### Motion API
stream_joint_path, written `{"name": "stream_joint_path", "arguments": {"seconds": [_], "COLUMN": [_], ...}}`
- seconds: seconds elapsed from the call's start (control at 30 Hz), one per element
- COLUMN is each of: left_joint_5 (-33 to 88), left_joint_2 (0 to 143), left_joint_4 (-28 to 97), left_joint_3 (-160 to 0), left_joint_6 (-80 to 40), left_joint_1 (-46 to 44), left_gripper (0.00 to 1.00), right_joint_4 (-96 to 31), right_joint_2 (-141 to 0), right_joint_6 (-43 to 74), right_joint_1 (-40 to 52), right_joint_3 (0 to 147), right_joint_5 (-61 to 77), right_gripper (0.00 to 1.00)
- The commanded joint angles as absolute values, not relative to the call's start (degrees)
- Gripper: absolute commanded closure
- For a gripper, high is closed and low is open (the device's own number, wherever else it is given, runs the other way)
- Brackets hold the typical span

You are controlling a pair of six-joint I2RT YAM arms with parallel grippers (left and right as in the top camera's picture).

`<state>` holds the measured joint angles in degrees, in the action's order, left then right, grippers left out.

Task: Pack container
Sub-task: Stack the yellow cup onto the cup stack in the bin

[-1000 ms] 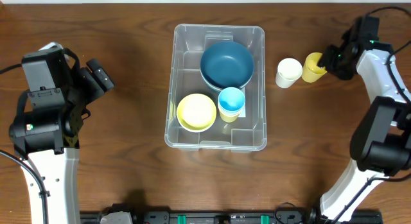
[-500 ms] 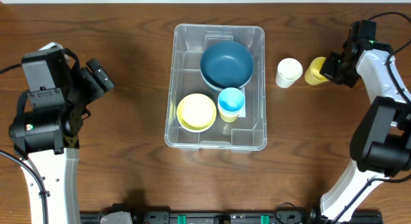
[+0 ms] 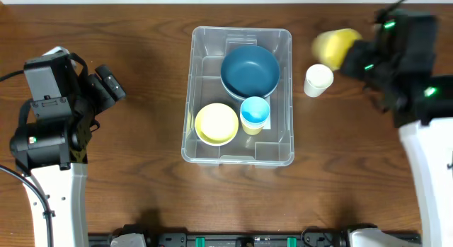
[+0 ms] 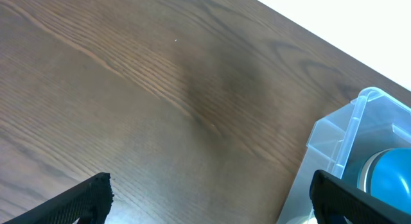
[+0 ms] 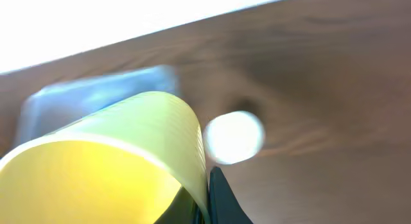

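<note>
Item in hand: yellow cup (image 3: 331, 46), pinched in my right jaws, left jaws spread idle; next, lower into container (image 3: 204, 73).

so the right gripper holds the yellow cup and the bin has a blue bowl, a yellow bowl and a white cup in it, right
No: inside the container is a light blue cup; the overhead view shows the white cup outside on the table. The rest is right.
</note>
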<state>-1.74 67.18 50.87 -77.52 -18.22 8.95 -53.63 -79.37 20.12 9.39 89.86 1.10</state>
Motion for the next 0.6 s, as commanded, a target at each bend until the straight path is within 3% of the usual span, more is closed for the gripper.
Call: {"name": "stream_joint_path", "arguments": {"seconds": [0.0, 0.2, 0.5, 0.53, 0.57], "left_joint_5": [-2.20, -2.20, -2.20, -2.20, -2.20], "left_joint_2": [66.98, 66.98, 66.98, 66.98, 66.98], "left_joint_4": [50.96, 50.96, 50.96, 50.96, 50.96], "left_joint_3": [-78.50, -78.50, -78.50, -78.50, -78.50], "left_joint_6": [-18.31, -18.31, -18.31, -18.31, -18.31], "left_joint_1": [9.26, 9.26, 9.26, 9.26, 9.26], "left_gripper": [0.02, 0.02, 0.02, 0.02, 0.02], "right_joint_4": [-55.68, -60.77, -65.23, -65.30, -65.14], "right_joint_2": [-82.39, -88.79, -94.65, -94.87, -95.07], "right_joint_6": [19.22, 19.25, 19.22, 19.20, 19.20], "right_joint_1": [17.58, 27.62, 30.94, 30.94, 30.94], "right_joint_3": [89.12, 89.12, 89.12, 89.12, 89.12], "right_joint_5": [1.91, -1.48, 2.92, 2.42, 1.13], "right_gripper": [0.99, 0.99, 0.99, 0.89, 0.68]}}
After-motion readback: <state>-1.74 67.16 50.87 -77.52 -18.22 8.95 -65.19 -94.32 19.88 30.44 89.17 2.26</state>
